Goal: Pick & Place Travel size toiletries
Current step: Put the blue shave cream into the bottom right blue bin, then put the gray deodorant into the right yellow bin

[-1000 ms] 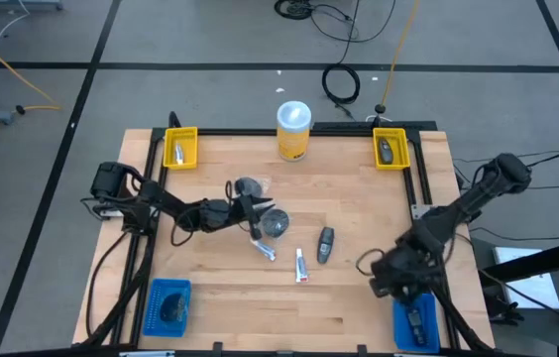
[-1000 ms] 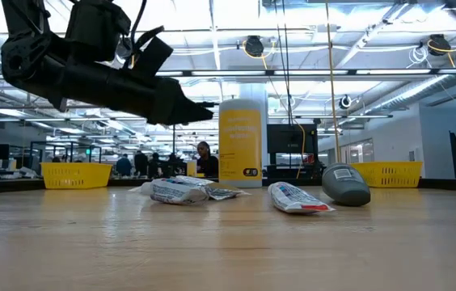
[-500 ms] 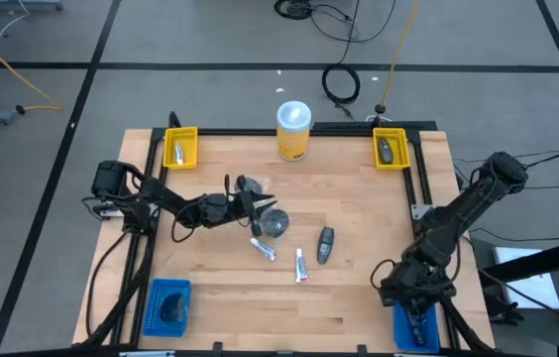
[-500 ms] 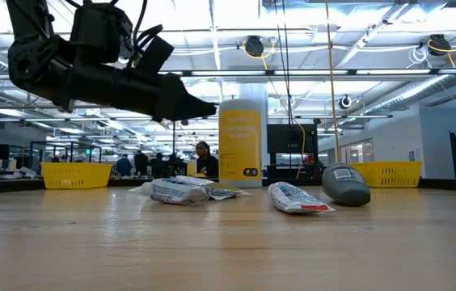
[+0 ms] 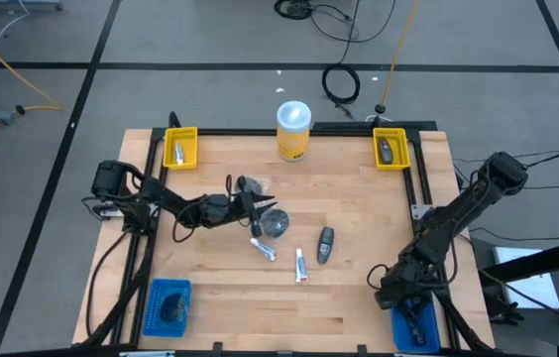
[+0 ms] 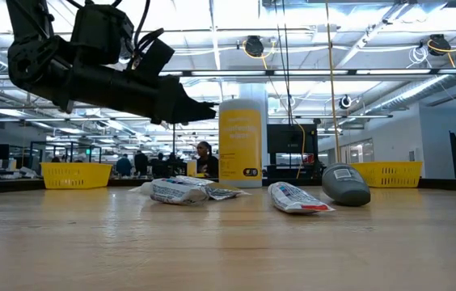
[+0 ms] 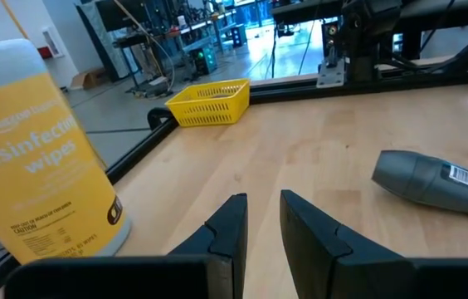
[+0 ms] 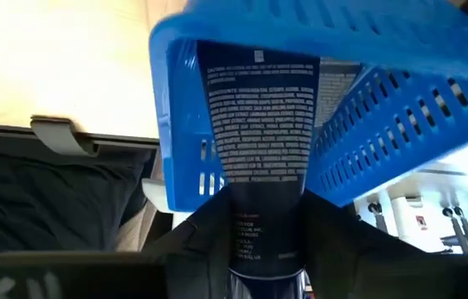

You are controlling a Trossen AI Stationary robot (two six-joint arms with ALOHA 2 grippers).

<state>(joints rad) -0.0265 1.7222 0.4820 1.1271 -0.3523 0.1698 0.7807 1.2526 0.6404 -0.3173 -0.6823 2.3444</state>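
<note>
The right gripper (image 8: 263,249) clamps a dark navy oblong tube (image 8: 259,141), its face covered in fine white print, over the blue perforated plastic basket (image 8: 400,124) at the table's near right corner. The left gripper (image 7: 263,218), fingers narrowly parted and empty, hovers mid-table.

We are in a large industrial lab or workshop hall: beyond the left gripper (image 6: 204,107) run rows of ceiling strip lights, workbenches and seated people (image 6: 204,158) (far off), while cables (image 5: 342,82) lie on taped grey floor.
</note>
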